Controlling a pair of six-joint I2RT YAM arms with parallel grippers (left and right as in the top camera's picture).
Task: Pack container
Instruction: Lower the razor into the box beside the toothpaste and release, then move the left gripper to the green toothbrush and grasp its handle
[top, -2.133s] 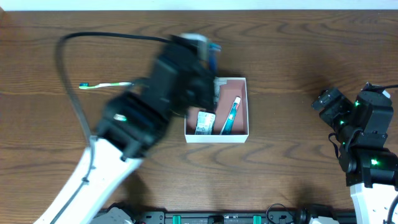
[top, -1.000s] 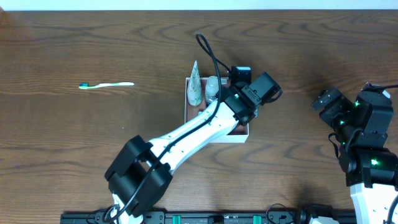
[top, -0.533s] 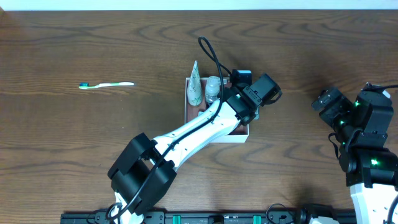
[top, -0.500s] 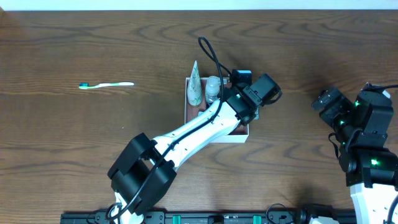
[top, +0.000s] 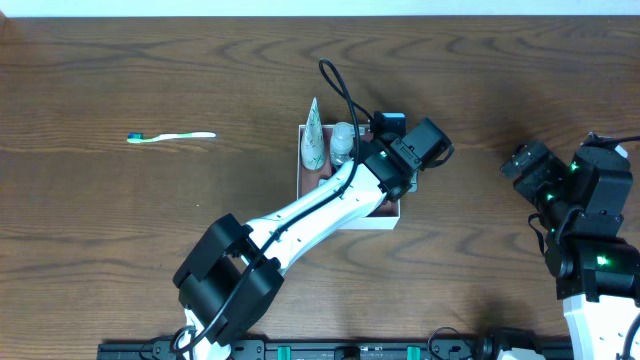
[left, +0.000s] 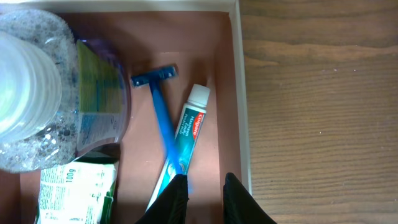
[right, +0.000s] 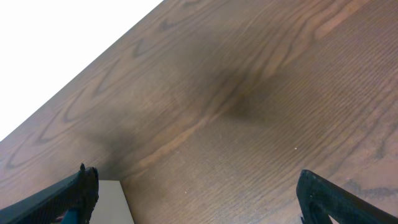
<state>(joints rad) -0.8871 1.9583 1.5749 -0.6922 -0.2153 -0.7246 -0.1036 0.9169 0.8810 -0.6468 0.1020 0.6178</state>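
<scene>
The container (top: 388, 220), a shallow white-walled box with a pinkish-brown floor, sits mid-table. My left gripper (top: 395, 160) reaches into its right side. In the left wrist view the gripper (left: 206, 186) stands just inside the right wall (left: 241, 93), slightly open, with bare floor in the narrow gap. A blue razor (left: 160, 118) and a toothpaste tube (left: 191, 130) lie by its left finger. A clear bottle (left: 37, 93) and a white-green packet (left: 74, 190) fill the left side. My right gripper (right: 199, 199) hangs wide open over bare wood.
A white and green toothbrush (top: 172, 136) lies on the table far to the left. A white-green cone-shaped tube (top: 314, 135) stands in the container's back left corner beside the bottle (top: 343, 140). The right arm (top: 585, 215) stays at the table's right edge.
The left arm has swung in over the container and settled there. Over the last second its jaws have parted a little. The right arm has not moved.
</scene>
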